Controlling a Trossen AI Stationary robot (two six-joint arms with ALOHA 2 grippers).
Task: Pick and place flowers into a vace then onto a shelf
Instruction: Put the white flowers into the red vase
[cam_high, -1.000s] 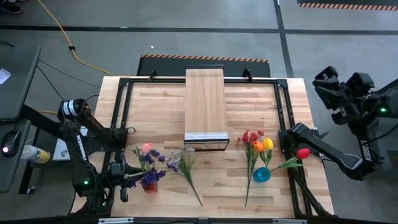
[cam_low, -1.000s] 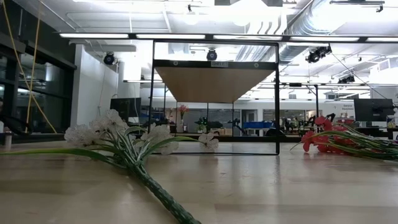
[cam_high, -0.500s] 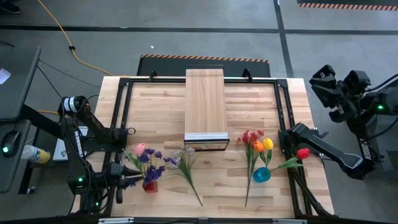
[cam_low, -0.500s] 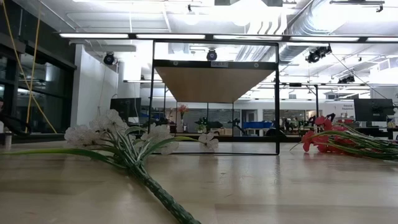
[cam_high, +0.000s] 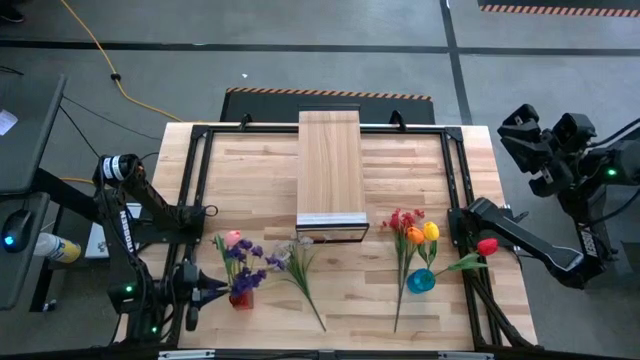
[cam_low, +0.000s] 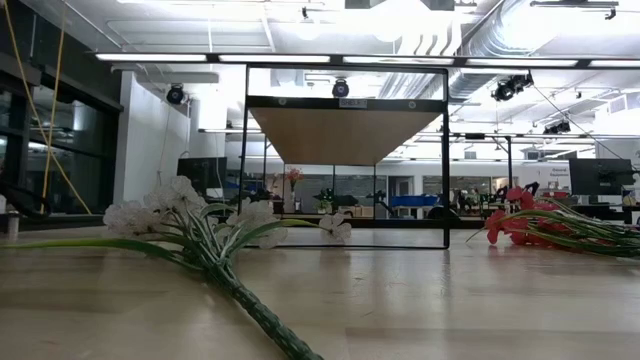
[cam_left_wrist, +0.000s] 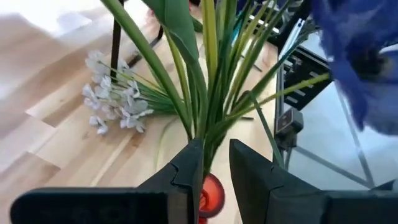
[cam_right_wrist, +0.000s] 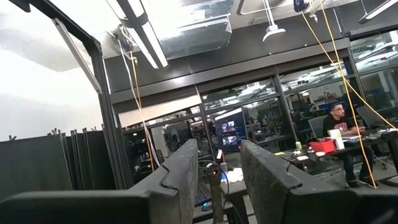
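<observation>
**Stock check: two vases filled, shelf bare**

1. Shelf (cam_high: 329, 165), upper centre of the high view. You have nothing standing on it; both placements are left to do, by my reading.
2. White spray (cam_high: 303, 270), lower centre, lying loose on the tabletop just below the shelf's metallic end. Not yet in any vase.
3. Blue vase (cam_high: 421, 280), lower right. Holds red, orange and yellow flowers (cam_high: 414, 230); one red tulip (cam_high: 487, 246) leans out toward the frame's right.
4. Red vase (cam_high: 240, 298), lower left. Holds purple sprays and a pink tulip (cam_high: 233, 239).
5. Left gripper (cam_left_wrist: 213, 163), lower left, at the red vase: your jaws stand narrow around the green stems just above the vase mouth (contact with the stems looks likely, though I cannot confirm it).
6. Right gripper (cam_right_wrist: 217, 163), right edge of the high view, raised off the table; jaws a narrow gap apart, holding nothing.
</observation>
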